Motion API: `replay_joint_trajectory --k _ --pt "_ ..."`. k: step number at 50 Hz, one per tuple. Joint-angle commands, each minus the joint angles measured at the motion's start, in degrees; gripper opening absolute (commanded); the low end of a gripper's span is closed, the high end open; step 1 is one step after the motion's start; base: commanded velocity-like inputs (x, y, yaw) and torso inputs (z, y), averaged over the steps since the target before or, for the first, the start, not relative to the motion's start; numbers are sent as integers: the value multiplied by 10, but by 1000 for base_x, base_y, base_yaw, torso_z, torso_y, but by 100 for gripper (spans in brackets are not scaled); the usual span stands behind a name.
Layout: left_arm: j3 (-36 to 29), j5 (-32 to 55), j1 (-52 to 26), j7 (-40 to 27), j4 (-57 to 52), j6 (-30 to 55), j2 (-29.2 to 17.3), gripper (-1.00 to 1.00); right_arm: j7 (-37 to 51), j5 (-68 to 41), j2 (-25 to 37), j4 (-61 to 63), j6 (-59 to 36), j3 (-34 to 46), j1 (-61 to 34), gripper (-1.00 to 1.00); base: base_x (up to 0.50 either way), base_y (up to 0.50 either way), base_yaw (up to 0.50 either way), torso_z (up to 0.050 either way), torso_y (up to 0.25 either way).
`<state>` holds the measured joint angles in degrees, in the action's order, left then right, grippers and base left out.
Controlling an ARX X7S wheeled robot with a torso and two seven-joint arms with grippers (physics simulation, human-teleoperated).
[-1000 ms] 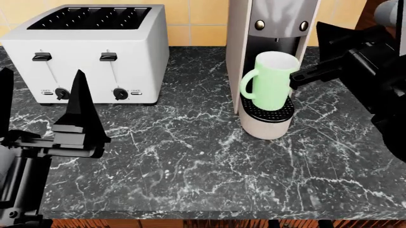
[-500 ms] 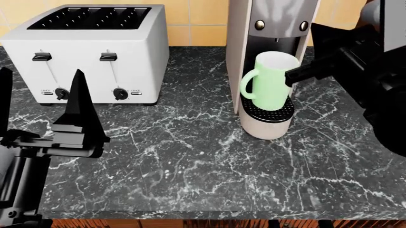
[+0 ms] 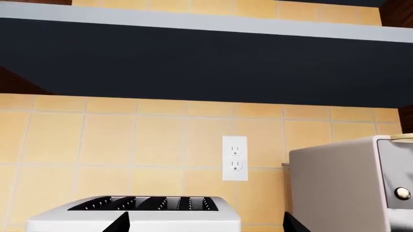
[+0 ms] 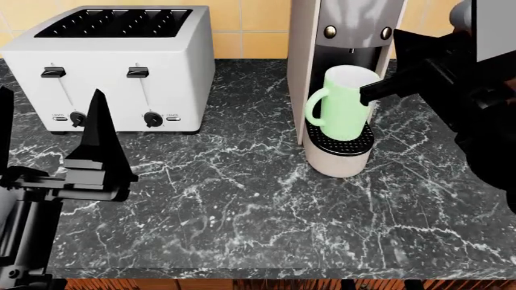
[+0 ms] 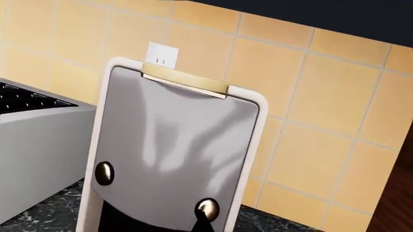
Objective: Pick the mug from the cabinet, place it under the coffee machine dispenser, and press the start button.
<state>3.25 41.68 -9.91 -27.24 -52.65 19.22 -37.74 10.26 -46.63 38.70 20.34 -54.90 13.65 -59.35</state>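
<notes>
Mug [image 4: 346,103] on drip tray [image 4: 342,142], R end effector [image 4: 373,92] in front of coffee machine's right button

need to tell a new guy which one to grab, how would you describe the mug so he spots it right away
Find the tall narrow beige-grey coffee machine right of the white four-slot toaster on the black marble counter. The mug stands on its round black drip tray: the only pale mint-green item, white inside, loop handle toward the toaster.
</notes>
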Motion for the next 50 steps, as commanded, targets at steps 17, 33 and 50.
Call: replay_joint_trajectory --k 17,33,50 --pt "-1 2 0 -3 2 -4 -5 100 -10 30 -13 -47 23 26 -13 -100 0 0 0 0 0" --pt "2 3 7 -5 1 -11 -7 100 -13 32 -16 -57 21 33 -22 -100 0 0 0 0 0" --pt "6 4 14 -8 -2 -16 -10 100 -16 45 -20 -85 31 42 -26 -100 0 0 0 0 0"
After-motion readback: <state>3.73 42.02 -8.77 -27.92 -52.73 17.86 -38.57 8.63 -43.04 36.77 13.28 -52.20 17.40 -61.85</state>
